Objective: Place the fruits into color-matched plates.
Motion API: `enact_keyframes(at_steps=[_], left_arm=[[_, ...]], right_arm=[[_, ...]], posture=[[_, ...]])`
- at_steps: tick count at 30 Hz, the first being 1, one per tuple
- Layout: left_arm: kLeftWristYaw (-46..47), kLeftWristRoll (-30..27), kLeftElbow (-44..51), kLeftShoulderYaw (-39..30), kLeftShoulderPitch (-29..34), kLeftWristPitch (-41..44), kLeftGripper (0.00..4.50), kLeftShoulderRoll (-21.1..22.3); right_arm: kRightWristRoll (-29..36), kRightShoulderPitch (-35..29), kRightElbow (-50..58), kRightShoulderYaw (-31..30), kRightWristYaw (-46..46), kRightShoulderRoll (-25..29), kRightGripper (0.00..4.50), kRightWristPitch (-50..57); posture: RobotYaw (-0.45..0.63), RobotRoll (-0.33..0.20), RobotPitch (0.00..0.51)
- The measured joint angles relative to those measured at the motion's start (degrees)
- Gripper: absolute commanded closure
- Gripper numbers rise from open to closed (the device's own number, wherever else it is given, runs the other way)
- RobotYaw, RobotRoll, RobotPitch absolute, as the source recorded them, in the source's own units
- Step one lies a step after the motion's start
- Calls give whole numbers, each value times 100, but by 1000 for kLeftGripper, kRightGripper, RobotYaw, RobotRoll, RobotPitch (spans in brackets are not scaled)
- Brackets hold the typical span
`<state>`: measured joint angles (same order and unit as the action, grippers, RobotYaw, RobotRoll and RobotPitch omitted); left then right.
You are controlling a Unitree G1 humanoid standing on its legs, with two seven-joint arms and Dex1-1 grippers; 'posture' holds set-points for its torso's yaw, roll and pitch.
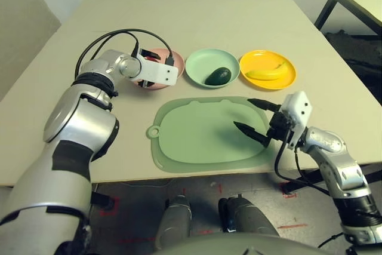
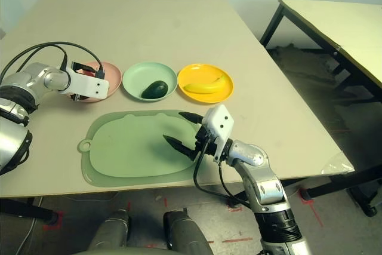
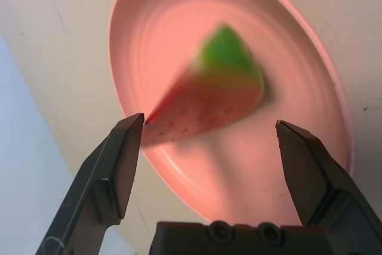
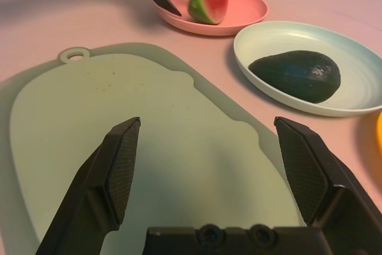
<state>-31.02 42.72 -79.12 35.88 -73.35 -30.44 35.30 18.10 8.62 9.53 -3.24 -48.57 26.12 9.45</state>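
Left wrist view: watermelon wedge (image 3: 212, 97) on pink plate (image 3: 310, 76), between open left jaws, tip toward them. Right jaws open over mat (image 1: 203, 132).

The desk (image 1: 197, 16) is evenly and softly lit from above with only faint shadows cast beneath the plates, while the watermelon wedge (image 3: 212, 103) is rendered blurred in the left wrist view and the near claw fingers (image 4: 116, 165) are shown dark against the pale mat.
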Motion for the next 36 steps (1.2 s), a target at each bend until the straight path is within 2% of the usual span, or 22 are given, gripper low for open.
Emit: enact_keyframes(at_steps=[7,11,13,17,19,22,25,27,32,36], left_arm=[[-738,-781,178,-860,-132,-733,15,527],[-1429,-1823,357,-1831,163,-720,15,765],[-1628,-2415,614,-2391,505,-532,15,851],[-1519,-3633,1569,-3536,1824,180,15,817],[-1169,-4226,2418,-4101,2745,744,15,587],[-466,-4826,3851,-4714,4218,1729,15,172],[63,-5164,4756,-5124,5050,2520,15,-5],[309,-5298,5085,-5329,5344,2881,15,-33],[488,-5315,5265,-5398,5778,3038,15,-21],[519,-5316,5216,-5398,5838,3031,15,-27]], right_arm=[[31,315,-328,398,139,48,0,-169],[162,543,-534,834,396,48,0,-271],[146,596,-847,1024,522,91,0,-431],[-19,597,-1859,1393,717,255,0,-903],[-127,598,-2402,1461,770,375,0,-1199],[-219,646,-3389,1771,905,563,0,-1565],[-240,801,-4258,1995,1007,720,0,-1946],[-245,872,-4745,2111,1081,846,0,-2123],[-307,1141,-5839,2268,1134,1133,0,-2689],[-406,1335,-6439,2280,1117,1203,0,-3162]], posture=[[1,0,82],[33,0,77],[46,0,75],[61,0,69],[79,0,69],[86,0,70],[87,0,74],[85,0,77],[71,0,81],[74,0,81]])
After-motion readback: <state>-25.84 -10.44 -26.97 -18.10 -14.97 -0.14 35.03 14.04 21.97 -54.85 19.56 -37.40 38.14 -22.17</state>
